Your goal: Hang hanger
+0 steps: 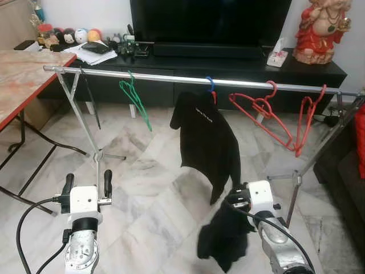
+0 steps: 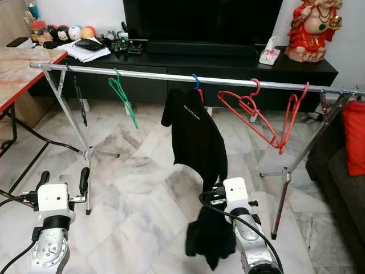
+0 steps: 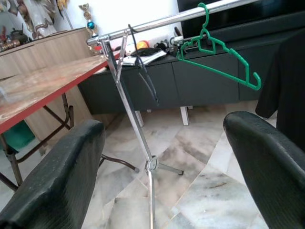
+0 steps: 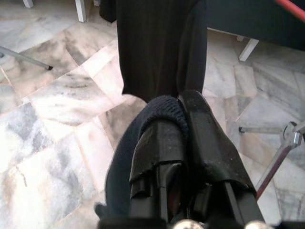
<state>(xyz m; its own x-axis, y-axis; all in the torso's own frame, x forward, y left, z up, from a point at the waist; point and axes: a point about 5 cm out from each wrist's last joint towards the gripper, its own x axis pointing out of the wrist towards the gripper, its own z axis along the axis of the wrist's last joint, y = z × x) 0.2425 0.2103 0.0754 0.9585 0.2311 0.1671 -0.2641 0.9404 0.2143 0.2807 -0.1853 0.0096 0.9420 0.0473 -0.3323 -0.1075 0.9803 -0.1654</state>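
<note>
A fold of dark navy fabric (image 4: 162, 112) is pinched between the two black fingers of the right gripper (image 4: 183, 107), which are closed on it. Farther off, a hanging black garment (image 4: 159, 47) is seen above a grey-veined marble tile floor (image 4: 57, 105), and a silver metal rack leg (image 4: 281, 152) is seen at the right.

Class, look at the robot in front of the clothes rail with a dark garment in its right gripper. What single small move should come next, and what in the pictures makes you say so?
Probably raise the right gripper toward the rail. It is shut on the dark cloth, which dangles low near the floor, well below the rail where the red hangers hang bare. The left gripper is open and idle.
</note>
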